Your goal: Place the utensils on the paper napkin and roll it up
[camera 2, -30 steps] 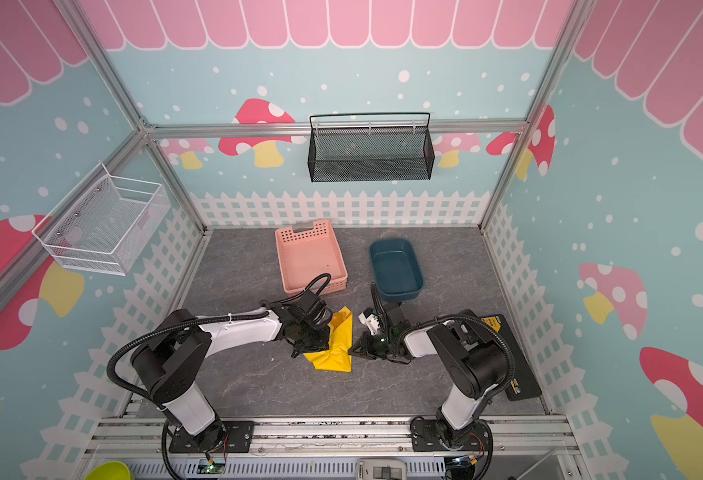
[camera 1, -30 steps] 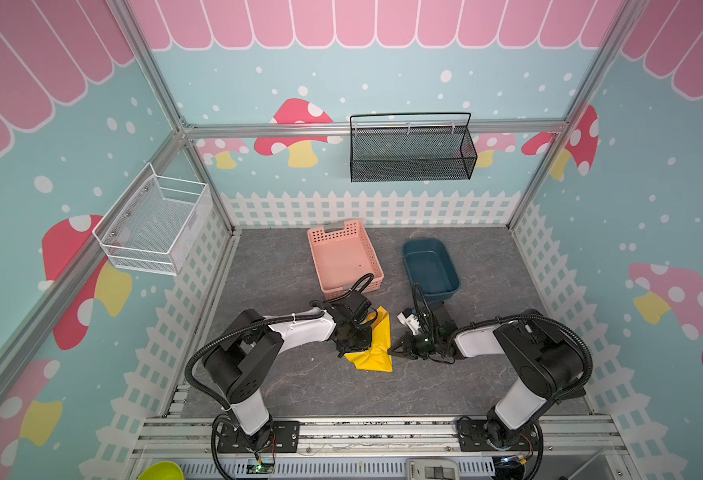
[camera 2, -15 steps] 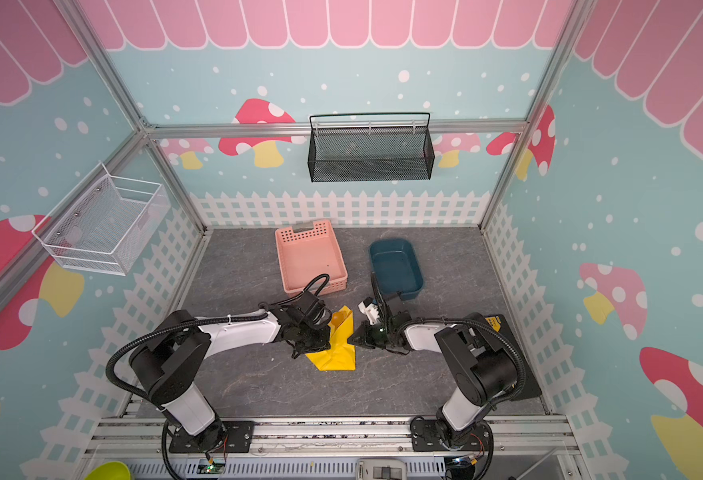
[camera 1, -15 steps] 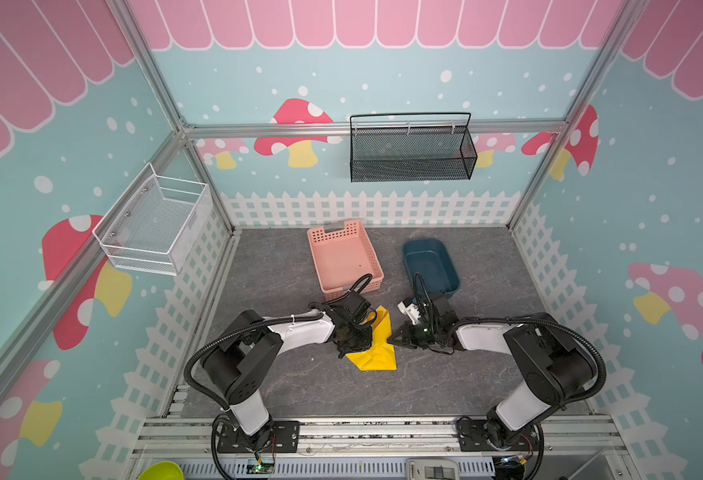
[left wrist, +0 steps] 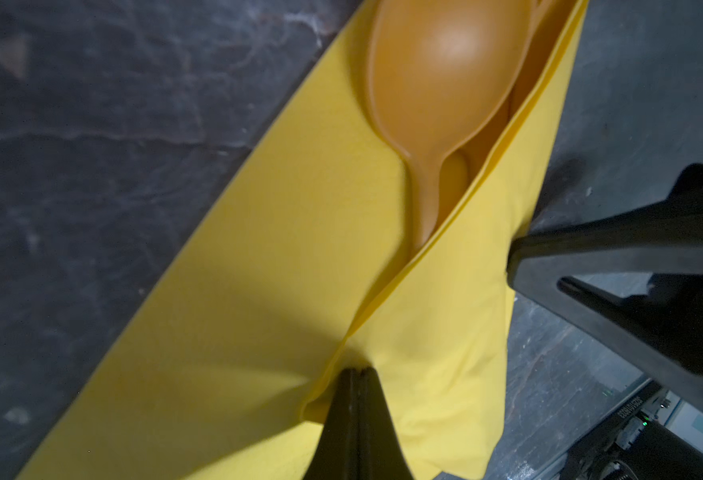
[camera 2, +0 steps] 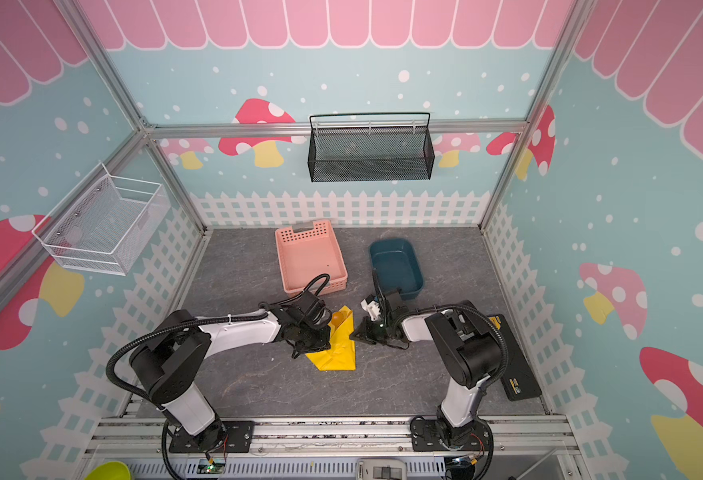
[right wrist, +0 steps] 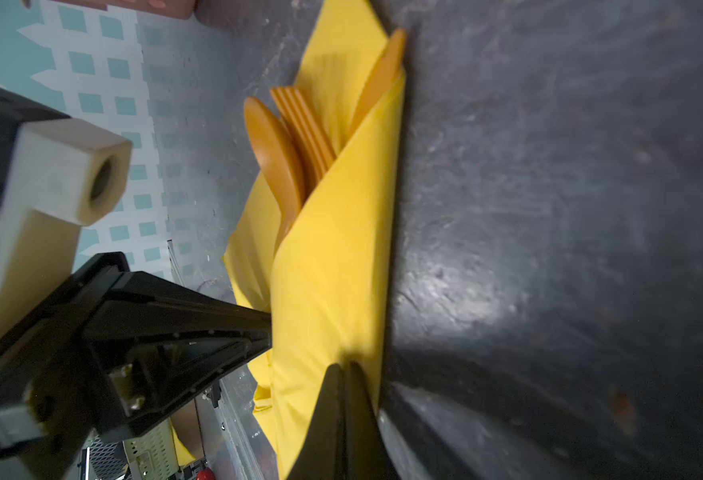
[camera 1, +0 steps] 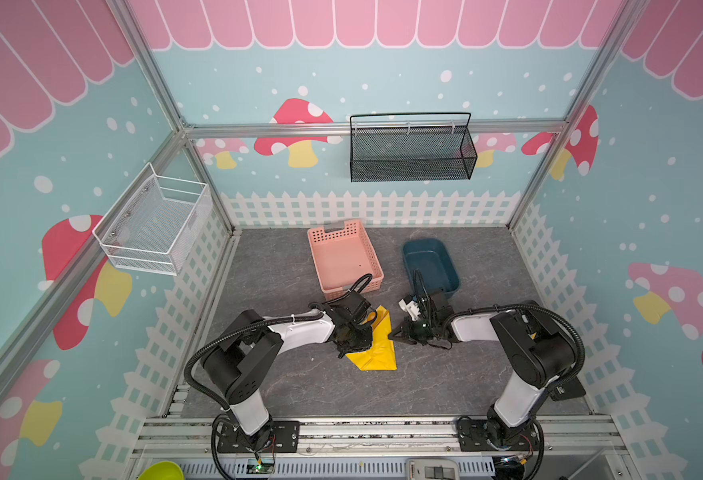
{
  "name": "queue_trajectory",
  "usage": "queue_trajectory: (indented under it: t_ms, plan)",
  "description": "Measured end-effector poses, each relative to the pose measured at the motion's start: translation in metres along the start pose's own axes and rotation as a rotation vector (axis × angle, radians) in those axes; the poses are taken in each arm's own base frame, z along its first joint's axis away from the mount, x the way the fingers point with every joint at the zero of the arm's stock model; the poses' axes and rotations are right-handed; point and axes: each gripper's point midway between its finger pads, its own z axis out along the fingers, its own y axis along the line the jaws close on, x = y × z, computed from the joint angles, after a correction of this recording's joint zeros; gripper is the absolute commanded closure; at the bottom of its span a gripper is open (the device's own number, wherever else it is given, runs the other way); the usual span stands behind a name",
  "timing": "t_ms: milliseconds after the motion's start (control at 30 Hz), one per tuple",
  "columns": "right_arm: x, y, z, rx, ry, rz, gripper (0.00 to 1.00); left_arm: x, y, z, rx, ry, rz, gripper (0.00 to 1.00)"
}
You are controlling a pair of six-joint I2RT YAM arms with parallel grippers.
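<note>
Rolling step in hand: thin yellow paper napkin (camera 1: 379, 353) on grey stone-look counter (camera 1: 300, 386), one flap folded over slim orange plastic utensils (right wrist: 304, 124); left gripper (left wrist: 359, 372) and right gripper (right wrist: 345, 368), jaws shut, press the fold; next likely calls for turning the bundle onto the flat flap.

Yellow paper napkin (camera 1: 377, 353), folded over orange utensils (right wrist: 304, 129), seemingly half-rolled

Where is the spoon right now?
In a top view the spoon lies tucked in the folded yellow napkin mid-table, just in front of the pink basket, its bowl sticking out beside the fork.
</note>
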Motion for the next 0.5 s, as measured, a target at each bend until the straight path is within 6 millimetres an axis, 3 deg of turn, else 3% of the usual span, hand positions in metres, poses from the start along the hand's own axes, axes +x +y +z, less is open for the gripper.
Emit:
queue_trajectory:
  t_ms: [333, 500]
  plan:
    - [-0.001, -0.001, -0.007, 0.017, -0.009, -0.019, 1.0, -0.001, -0.001, 0.0, -0.003, 0.003, 0.003, 0.97]
    - [-0.014, 0.012, -0.014, 0.002, -0.035, -0.038, 1.0, -0.001, -0.001, 0.0, -0.008, 0.009, 0.001, 0.97]
